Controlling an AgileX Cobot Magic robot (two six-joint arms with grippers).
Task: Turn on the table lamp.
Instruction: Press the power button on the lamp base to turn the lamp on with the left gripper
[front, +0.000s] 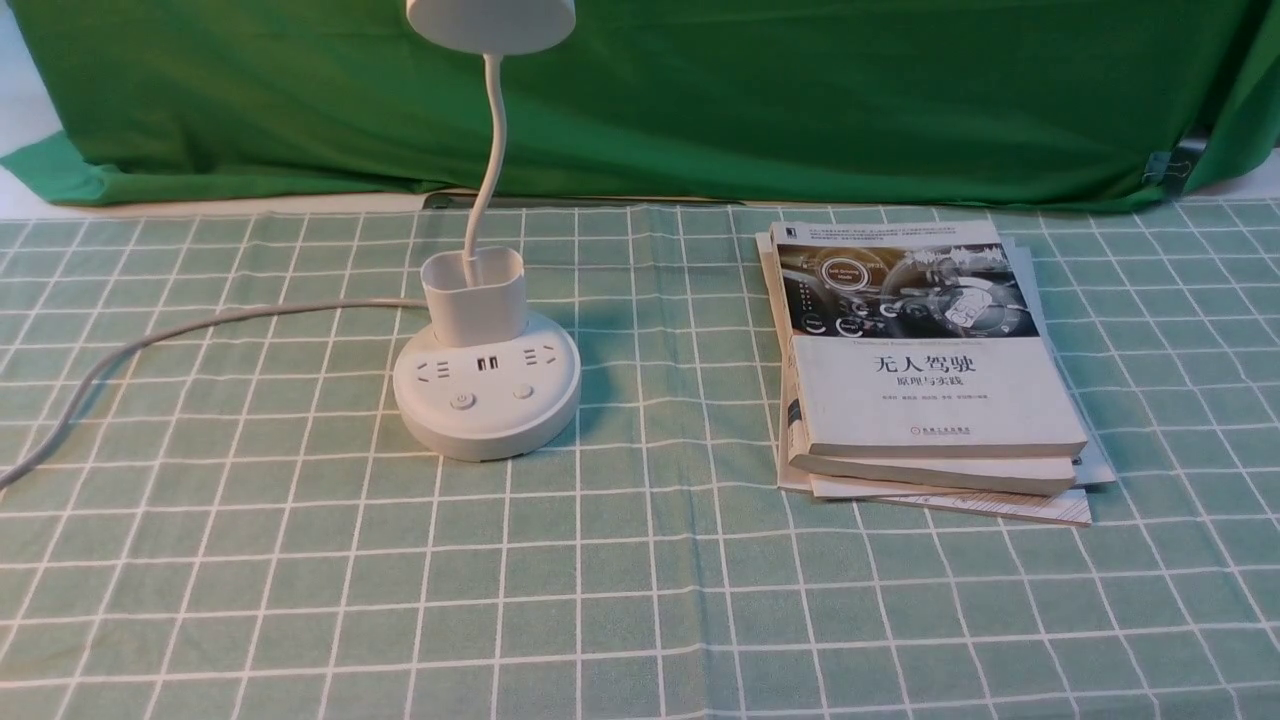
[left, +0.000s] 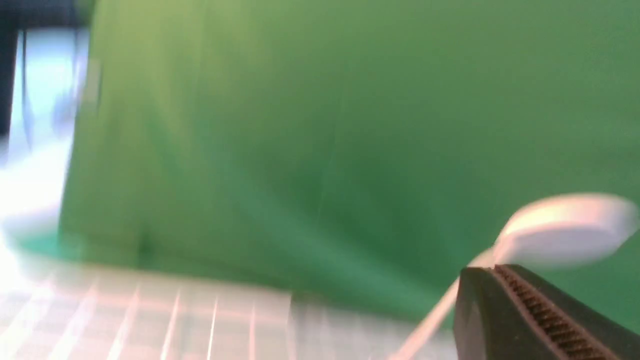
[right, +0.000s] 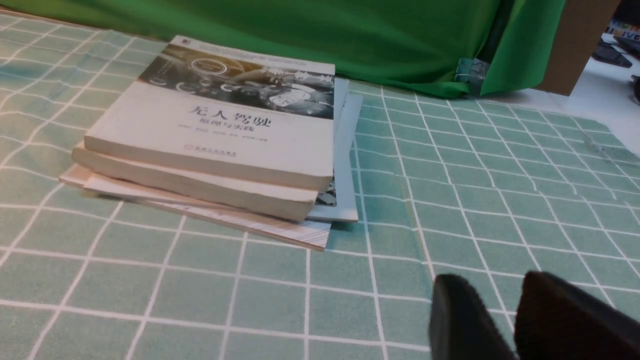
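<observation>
Left fingers (left: 525, 320) state unclear, right fingers (right: 465, 320) slightly apart, checked tablecloth (front: 600, 600), green backdrop (front: 800, 100)

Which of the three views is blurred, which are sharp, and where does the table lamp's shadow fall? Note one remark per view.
Front view: sharp, evenly lit; the table lamp throws a soft shadow to its right on the checked tablecloth. Left wrist view: heavy motion blur, lamp head smeared. Right wrist view: sharp on the stack of books.

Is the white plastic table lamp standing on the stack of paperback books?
No, the white plastic table lamp sits on the green checked tablecloth, left of the paperback book stack.
</observation>
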